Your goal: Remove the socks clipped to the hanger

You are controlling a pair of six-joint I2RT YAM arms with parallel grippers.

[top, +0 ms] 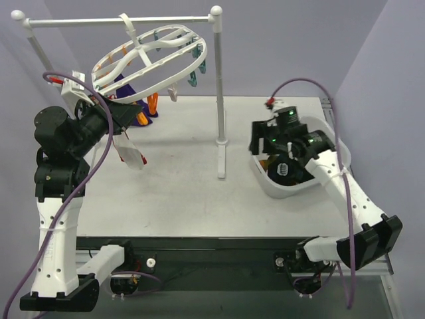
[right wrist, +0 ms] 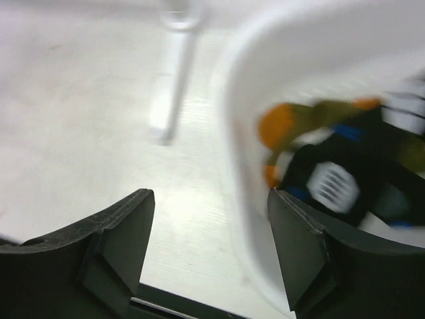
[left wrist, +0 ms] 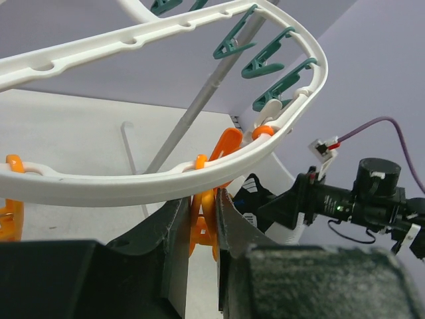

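The white oval hanger [top: 151, 63] hangs tilted from the rail, with teal clips [top: 196, 73] at its right end. A purple sock [top: 142, 117] hangs under its left part. A red-and-white sock [top: 133, 154] dangles just below my left gripper [top: 125, 126]. In the left wrist view the left gripper [left wrist: 202, 207] is shut on an orange clip [left wrist: 203, 222] under the hanger ring [left wrist: 166, 181]. My right gripper [top: 260, 143] is open and empty [right wrist: 211, 219] over the left rim of the basin [right wrist: 244, 139], where a black sock [right wrist: 332, 183] and an olive sock [right wrist: 325, 113] lie.
The white rail stand [top: 219, 100] rises mid-table, with its foot [top: 222, 163] between the two arms. The white basin [top: 282, 191] sits at the right. Another orange clip [top: 153, 103] hangs by the purple sock. The right wrist view is motion-blurred.
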